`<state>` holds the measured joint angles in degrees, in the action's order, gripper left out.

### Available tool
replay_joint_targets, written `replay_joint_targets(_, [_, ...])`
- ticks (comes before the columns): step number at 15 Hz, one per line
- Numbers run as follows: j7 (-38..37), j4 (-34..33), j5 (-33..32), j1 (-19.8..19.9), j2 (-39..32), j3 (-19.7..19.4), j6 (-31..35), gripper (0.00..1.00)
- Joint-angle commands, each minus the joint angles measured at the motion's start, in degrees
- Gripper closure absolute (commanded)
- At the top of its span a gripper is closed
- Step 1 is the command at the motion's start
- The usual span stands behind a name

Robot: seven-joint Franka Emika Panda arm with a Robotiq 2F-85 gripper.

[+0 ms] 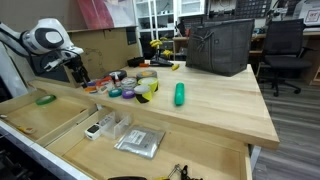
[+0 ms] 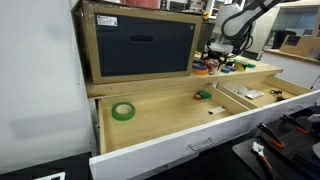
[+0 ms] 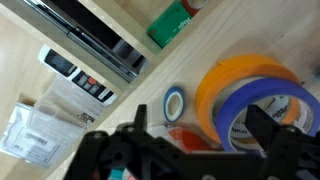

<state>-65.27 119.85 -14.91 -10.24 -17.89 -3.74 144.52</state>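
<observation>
Above the tape rolls (image 3: 245, 95) near the tabletop (image 1: 215, 105) edge, the tool (image 3: 200, 135) hangs open.

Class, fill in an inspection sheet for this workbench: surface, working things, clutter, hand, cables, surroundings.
Surface: light wooden worktop, wooden drawers open below.
Job's things: orange tape roll and blue tape roll, the blue one on top, under the hand.
Clutter: green cylinder on the worktop; green tape ring in a drawer.
Hand: open, above the tape rolls, holding nothing.
Cables: a black one looping along the arm.
Surroundings: black office chair behind the bench.
</observation>
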Motion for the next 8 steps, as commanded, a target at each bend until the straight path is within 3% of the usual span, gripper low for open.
replay_joint_targets(1, [4.86, 3.06, 1.52, -0.10, 2.29, 2.03, -2.40, 0.00])
replay_joint_targets(4, [7.35, 4.83, 1.50, -0.12, 2.98, 2.60, -4.76, 0.00])
replay_joint_targets(5, [7.78, 5.32, 1.15, -0.11, 3.16, 2.52, -5.28, 0.16])
replay_joint_targets(8, [8.80, 6.76, 0.81, 0.09, 4.22, 2.43, -6.33, 0.41])
